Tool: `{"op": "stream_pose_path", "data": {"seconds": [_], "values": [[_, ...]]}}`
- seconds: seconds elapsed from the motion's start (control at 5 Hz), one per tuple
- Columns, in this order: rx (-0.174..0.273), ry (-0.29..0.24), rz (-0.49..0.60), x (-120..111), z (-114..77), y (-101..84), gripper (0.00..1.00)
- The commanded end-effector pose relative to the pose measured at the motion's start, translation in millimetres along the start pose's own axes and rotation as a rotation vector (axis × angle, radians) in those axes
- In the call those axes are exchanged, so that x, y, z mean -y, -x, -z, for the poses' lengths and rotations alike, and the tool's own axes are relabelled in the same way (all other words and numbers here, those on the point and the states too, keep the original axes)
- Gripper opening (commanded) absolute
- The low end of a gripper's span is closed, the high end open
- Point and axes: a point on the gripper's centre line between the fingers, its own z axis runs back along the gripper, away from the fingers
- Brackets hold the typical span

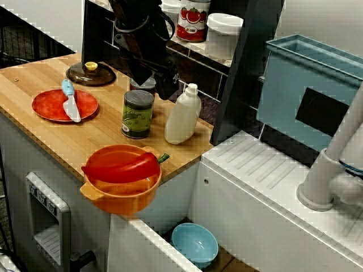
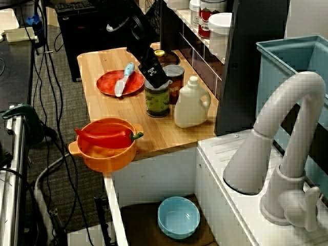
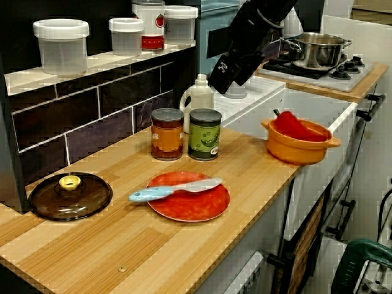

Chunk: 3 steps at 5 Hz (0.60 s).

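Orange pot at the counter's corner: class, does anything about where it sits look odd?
Yes. The orange pot, holding a red pepper, juts out over the front edge of the wooden counter, so part of it is unsupported. Nothing looks spilled or broken.

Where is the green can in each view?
View from above: green can at centre, just left of the white jug.
View over the faucet: green can upper centre, left of the white jug.
View from the side: green can centre, in front of the white jug.
Shared landmark: the white jug.
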Motion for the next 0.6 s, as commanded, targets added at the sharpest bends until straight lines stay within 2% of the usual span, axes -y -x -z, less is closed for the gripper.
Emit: {"op": "stream_pose_path", "data": {"seconds": [0.0, 0.2, 0.4], "values": [[0.004, -0.005, -0.031, -11.1, 15.9, -8.6, 1.00], [-0.014, -0.010, -0.045, -6.7, 27.1, -11.2, 1.00], [-0.026, 0.002, -0.076, -9.4, 30.6, -14.6, 1.00]]}}
